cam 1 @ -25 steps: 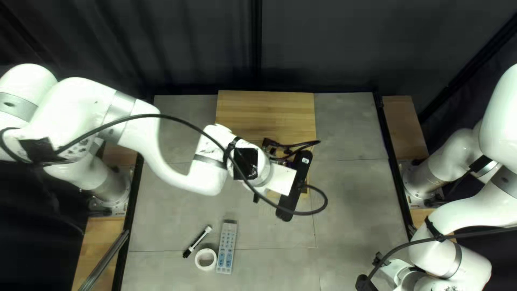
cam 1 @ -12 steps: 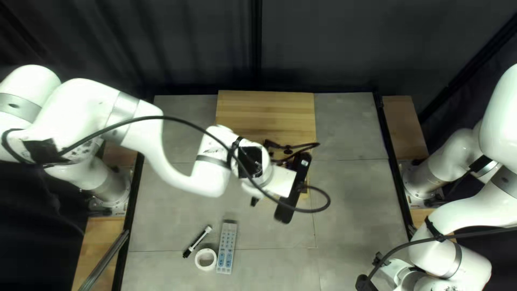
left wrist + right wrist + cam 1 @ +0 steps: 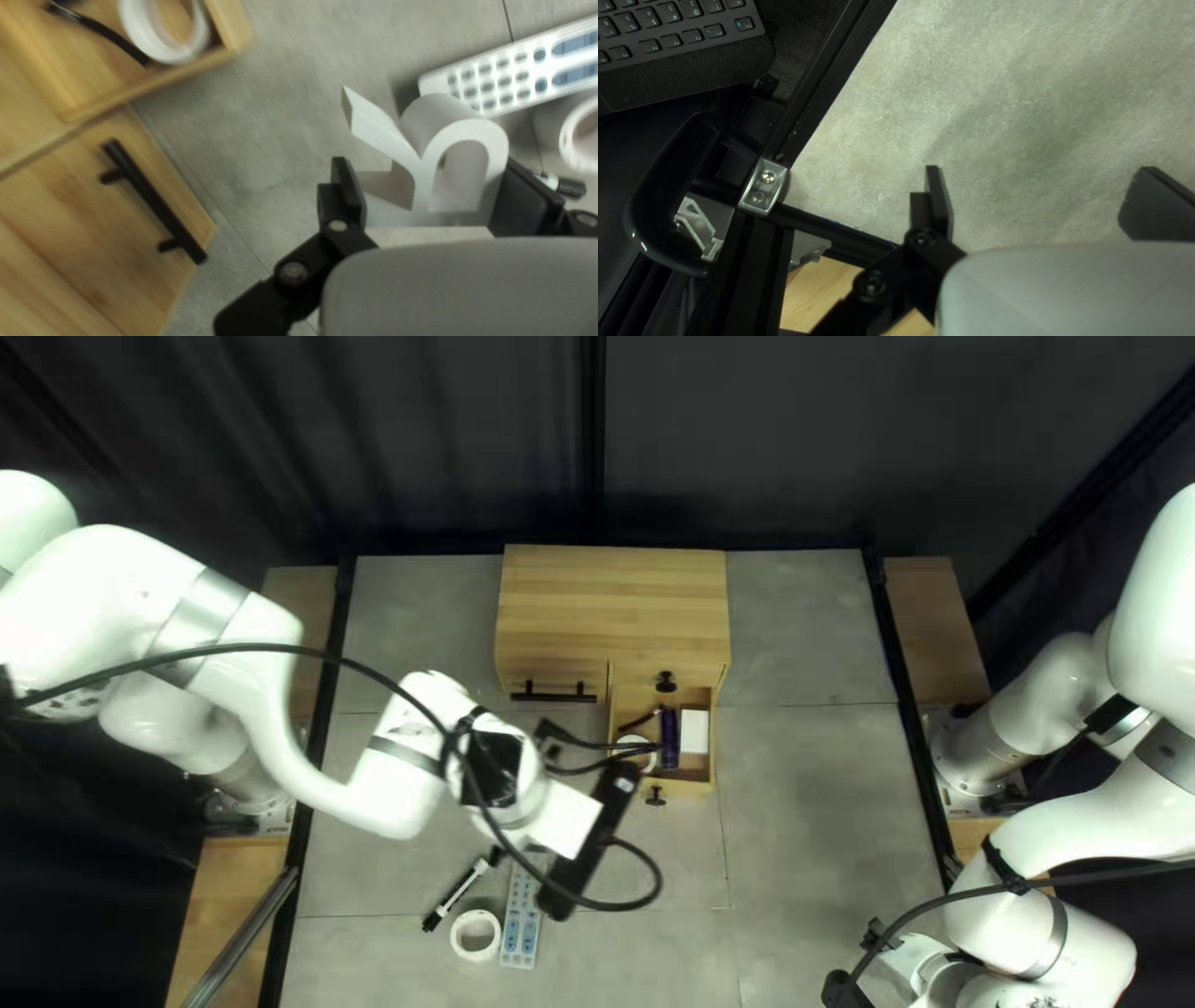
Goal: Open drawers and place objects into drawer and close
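Presently: your left gripper (image 3: 585,853), fingers apart, clamps 1 white looped piece (image 3: 426,180); your right gripper (image 3: 849,991), wide open, empty, nears the table's (image 3: 809,834) near-right corner.

1. On the keyboard (image 3: 691,68), you can see small pale and blue characters on the dark keys (image 3: 668,12).
2. On the remote control (image 3: 511,65), you have marks on the buttons (image 3: 488,84), too small and blurred for you to read.
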Motion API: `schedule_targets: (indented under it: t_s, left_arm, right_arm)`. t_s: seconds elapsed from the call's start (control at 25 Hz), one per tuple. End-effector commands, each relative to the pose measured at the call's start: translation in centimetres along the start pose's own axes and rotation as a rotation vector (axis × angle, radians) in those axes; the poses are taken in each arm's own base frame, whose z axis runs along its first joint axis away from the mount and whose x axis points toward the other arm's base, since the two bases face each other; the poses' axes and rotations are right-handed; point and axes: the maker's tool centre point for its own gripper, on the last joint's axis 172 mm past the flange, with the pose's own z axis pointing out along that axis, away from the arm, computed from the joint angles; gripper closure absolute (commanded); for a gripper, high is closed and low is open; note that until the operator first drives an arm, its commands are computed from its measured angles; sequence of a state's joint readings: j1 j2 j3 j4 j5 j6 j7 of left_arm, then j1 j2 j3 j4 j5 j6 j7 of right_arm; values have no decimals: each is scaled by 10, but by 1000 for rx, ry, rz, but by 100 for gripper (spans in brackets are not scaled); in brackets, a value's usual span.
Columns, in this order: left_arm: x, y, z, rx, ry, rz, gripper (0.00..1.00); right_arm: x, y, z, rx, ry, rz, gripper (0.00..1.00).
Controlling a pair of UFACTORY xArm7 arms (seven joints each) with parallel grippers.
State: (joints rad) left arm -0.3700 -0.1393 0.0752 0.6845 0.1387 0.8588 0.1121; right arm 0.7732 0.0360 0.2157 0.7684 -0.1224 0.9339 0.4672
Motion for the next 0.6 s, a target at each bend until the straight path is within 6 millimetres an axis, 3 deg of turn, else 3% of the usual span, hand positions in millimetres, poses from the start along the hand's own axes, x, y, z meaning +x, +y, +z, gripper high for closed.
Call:
schedule_targets:
  t_s: [0.04,0.28,0.6]
  left_arm:
    - [-23,-6,24,-16,14,-80,100]
    - [-40,7,32,-25,15,-117,100]
    - [-36,25,47,-27,35,-132,100]
  right_arm:
    - [0,0,0,0,0,0,0]
    - [0,0,0,0,0,0,0]
    - [0,0,0,0,0,0,0]
